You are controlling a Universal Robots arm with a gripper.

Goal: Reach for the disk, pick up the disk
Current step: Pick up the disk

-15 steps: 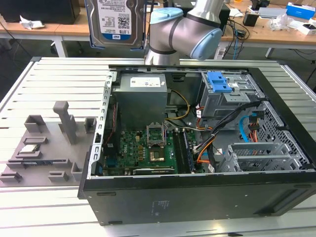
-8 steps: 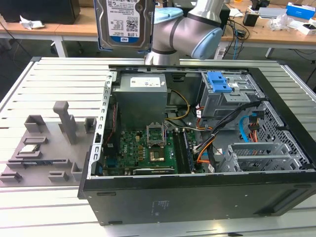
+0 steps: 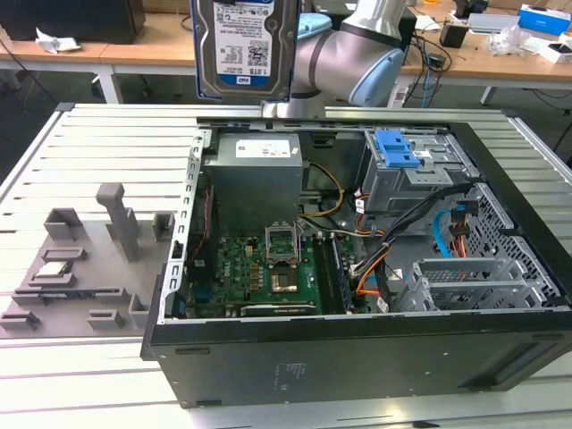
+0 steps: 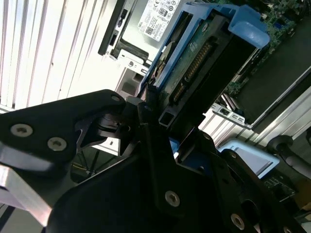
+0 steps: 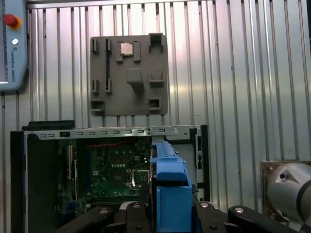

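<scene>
High above the open computer case (image 3: 357,349), in the exterior view, the disk (image 3: 243,45) stands upright with its label facing the camera. The grey arm (image 3: 357,54) bends up behind it. In the second wrist view, the black claw (image 4: 155,121) squeezes the disk tight, and blue rails (image 4: 248,24) run along its edges. In the first wrist view, the claw (image 5: 172,208) points down at the case and holds the disk (image 5: 171,184) to the right of its green board (image 5: 116,165).
</scene>
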